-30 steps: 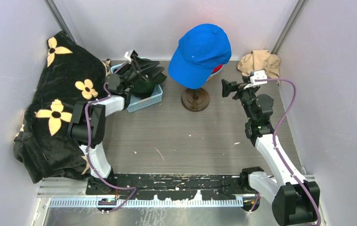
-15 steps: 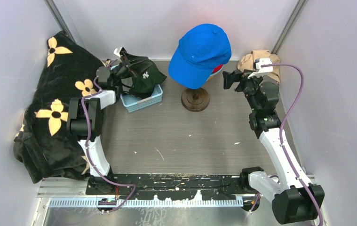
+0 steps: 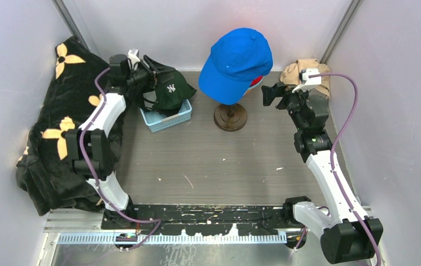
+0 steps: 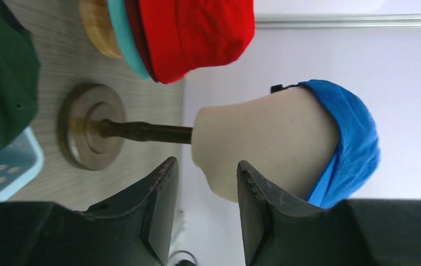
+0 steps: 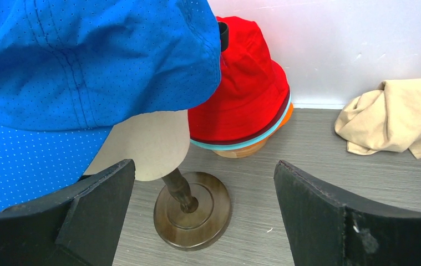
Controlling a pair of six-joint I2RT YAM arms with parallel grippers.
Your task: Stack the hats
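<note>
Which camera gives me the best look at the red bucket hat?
Right wrist: the red bucket hat shows close and nearly whole. Left wrist crops it at the frame's top. Top external shows only a sliver behind the blue cap.

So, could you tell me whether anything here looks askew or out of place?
The blue cap sits tilted on the head form, pulled down on one side and leaving the other bare. The beige cloth lies crumpled in the far right corner.
</note>
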